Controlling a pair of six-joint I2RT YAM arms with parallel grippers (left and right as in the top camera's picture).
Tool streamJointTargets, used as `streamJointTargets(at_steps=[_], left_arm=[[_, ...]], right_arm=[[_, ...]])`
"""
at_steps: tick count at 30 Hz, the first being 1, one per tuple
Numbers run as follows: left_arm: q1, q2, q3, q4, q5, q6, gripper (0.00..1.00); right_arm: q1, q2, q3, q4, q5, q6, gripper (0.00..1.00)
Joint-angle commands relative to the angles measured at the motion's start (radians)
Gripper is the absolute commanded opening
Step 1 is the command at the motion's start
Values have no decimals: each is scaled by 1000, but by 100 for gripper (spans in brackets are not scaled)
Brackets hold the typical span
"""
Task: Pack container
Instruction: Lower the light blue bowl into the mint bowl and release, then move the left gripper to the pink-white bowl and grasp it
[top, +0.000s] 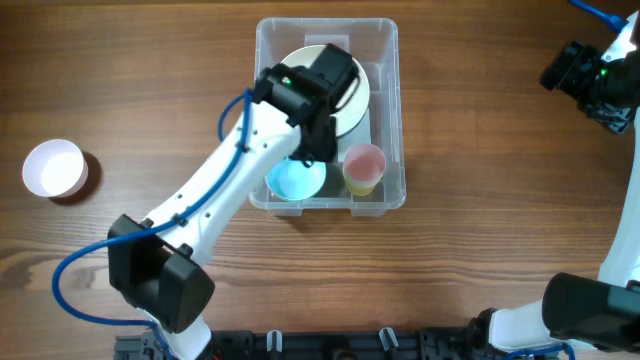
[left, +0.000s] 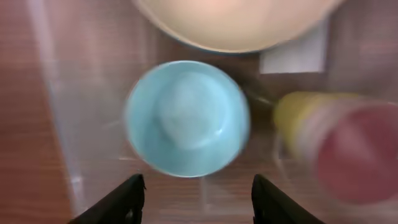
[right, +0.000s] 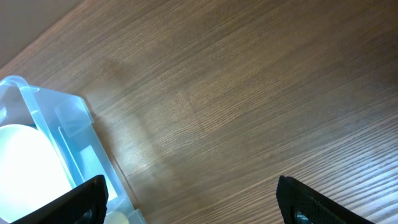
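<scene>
The clear plastic container (top: 388, 60) stands at the table's middle back. Inside it lie a large cream bowl (top: 358, 100), a light blue bowl (top: 296, 182) and a yellow cup with a pink inside (top: 364, 168). My left gripper (top: 312, 150) hovers over the container above the blue bowl (left: 186, 118), open and empty. The cream bowl (left: 236, 22), the cup (left: 348, 149) and the white base label (left: 295, 56) show in the left wrist view. My right gripper (top: 595, 80) is open and empty at the far right, away from the container (right: 68, 149).
A white bowl (top: 54, 168) sits on the wooden table at the far left. The left arm reaches diagonally from the front left over the container's left wall.
</scene>
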Motion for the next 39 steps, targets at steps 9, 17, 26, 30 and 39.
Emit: streamJointTargets(at_steps=[9,17,26,30,39], left_arm=[[882,-85,-16,71,-103,2,70],[1157,197,-24,197,-84,2,72],[1151,354,-24,323,-59,5,69],[1151,351,-23,303,-37,5,68],[1149,169,-21,323,45,2,75]], right_arm=[[4,7,-2,-2,-15,7,88],[4,8,-2,4,-15,-11,88],[4,8,-2,10,-15,-11,88],[4,8,-2,11,-15,-12,88],[4,72,-2,8,-14,-14,88]])
